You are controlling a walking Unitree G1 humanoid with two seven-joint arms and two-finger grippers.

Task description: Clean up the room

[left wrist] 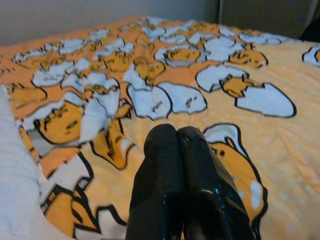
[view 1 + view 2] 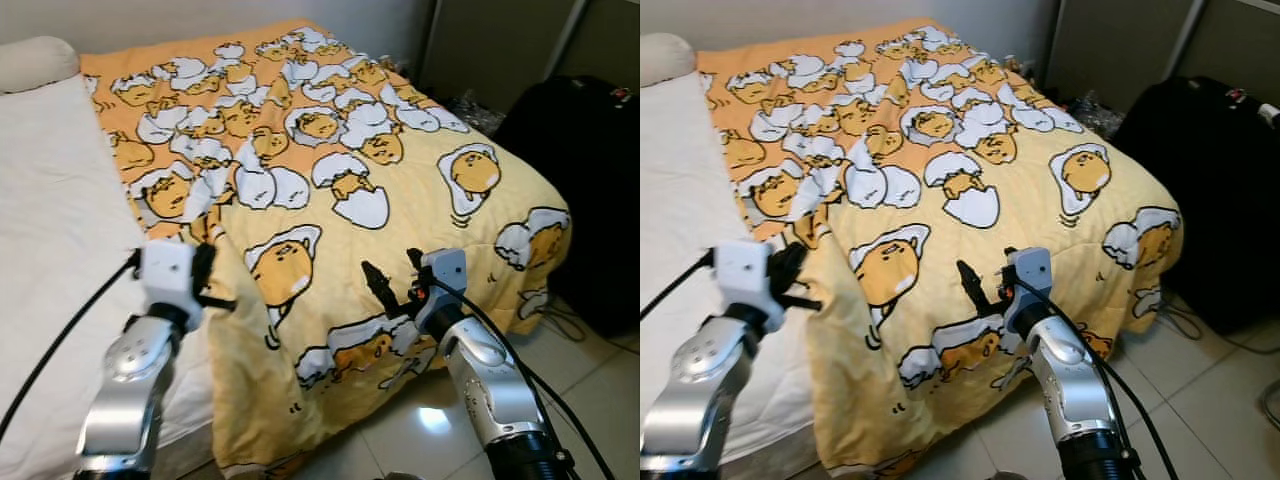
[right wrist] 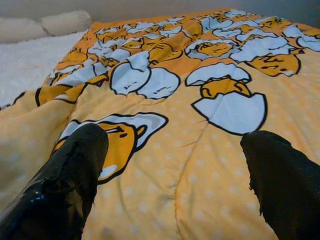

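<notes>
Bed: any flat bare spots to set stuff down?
Bare white sheet runs from the pillows along the blanket's left edge. The blanket's middle is flat too. Crowded: its near edge, with the left gripper shut and the right gripper open, and by the black suitcase.

1. One bed with a white mattress cover [image 2: 50,220].
2. One yellow-and-orange quilted blanket printed with cartoon eggs [image 2: 340,150], spread over the bed.
3. Two cream pillows [image 2: 35,62] at the head of the bed.
4. One large black bag [image 2: 585,190] standing on the tiled floor [image 2: 590,400] beside the bed.
5. Two silver robot arms, each with one black two-fingered pincer: the left pincer [image 2: 212,285] with its fingers pressed together, the right pincer [image 2: 392,275] with its fingers spread apart.
</notes>
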